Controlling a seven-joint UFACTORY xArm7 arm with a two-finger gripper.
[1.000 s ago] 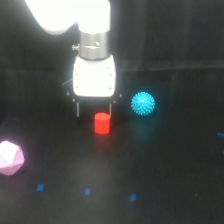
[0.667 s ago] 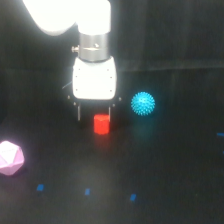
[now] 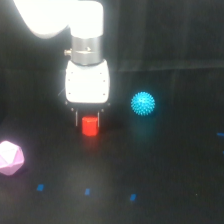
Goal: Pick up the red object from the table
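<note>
The red object (image 3: 90,126), a small red-orange faceted block, sits between the two dark fingers of my gripper (image 3: 88,121) on the black table (image 3: 165,165). The white gripper body hangs straight above it. One finger stands close against the block's side, the other a little off it, and the gripper is not yet shut on it. I cannot tell whether the block is off the table.
A spiky cyan-blue ball (image 3: 143,104) lies toward the exterior view's right of the gripper. A pale pink polyhedron (image 3: 10,157) lies at the exterior view's left edge. Small blue marks (image 3: 87,191) dot the table in front.
The fingers are closing in around the red block. Gripper and block have shifted together a little toward the exterior view's left.
</note>
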